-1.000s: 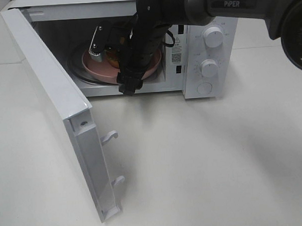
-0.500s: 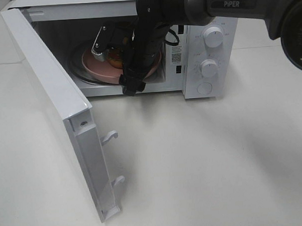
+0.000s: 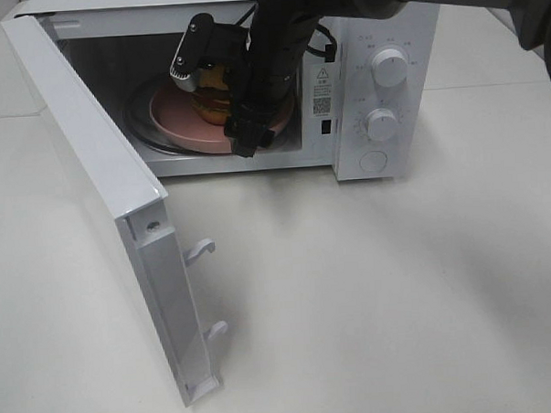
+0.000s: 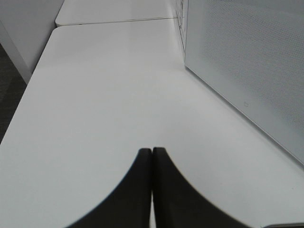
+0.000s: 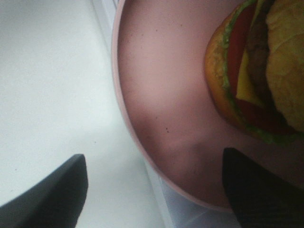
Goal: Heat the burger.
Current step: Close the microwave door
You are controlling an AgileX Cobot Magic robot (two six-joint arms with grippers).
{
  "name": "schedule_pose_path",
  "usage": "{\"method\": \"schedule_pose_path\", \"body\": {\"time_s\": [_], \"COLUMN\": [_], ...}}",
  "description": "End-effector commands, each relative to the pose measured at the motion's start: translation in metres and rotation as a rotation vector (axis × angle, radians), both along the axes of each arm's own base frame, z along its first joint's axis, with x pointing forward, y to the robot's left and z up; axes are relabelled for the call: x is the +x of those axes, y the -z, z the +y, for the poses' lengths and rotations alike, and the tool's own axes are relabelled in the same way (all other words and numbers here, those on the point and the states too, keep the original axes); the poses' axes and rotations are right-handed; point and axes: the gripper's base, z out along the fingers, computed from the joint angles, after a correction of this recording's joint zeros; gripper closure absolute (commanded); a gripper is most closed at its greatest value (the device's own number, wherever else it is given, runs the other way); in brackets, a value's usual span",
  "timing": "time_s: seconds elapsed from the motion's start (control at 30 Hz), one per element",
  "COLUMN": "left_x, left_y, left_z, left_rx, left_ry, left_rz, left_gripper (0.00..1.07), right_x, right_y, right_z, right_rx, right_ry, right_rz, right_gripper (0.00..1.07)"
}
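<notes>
Left gripper (image 4: 152,151) is pinched closed. The door (image 3: 91,178) hangs open. The burger (image 3: 211,86) sits on the plate (image 3: 176,119) inside the microwave (image 3: 408,100). The right gripper (image 5: 156,190), spread wide and empty over the plate's near rim, could snag and drag it if pulled out low.

Bright even light, soft shadows, burger (image 5: 256,71) blurred close-up

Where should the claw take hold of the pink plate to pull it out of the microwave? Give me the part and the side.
Grip the near rim of the pink plate, coming straight in through the microwave's open front. That rim is thin, raised and faces the doorway, and the burger sits further in, apart from it. The open right claw hangs over that edge.
</notes>
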Motion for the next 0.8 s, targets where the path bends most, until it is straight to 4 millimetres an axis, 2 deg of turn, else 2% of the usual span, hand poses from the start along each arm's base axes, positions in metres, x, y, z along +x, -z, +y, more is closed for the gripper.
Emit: {"method": "schedule_pose_path", "body": {"time_s": [0.03, 0.37, 0.8], "left_x": [-0.002, -0.002, -0.002], "left_y": [-0.001, -0.001, -0.001], "left_z": [0.000, 0.000, 0.000], "left_rx": [-0.005, -0.005, -0.005], "left_ry": [0.004, 0.004, 0.004], "left_rz": [-0.033, -0.033, -0.033], "left_gripper": [1.06, 1.06, 1.06], "right_x": [-0.002, -0.010, -0.020], "right_y": [-0.003, -0.004, -0.002], "right_z": [-0.002, -0.008, -0.008], "right_rx": [-0.010, -0.018, -0.005], "right_ry": [0.017, 0.157, 0.217], "right_rz": [0.024, 0.126, 0.259], "right_gripper": [0.31, 0.31, 0.31]}}
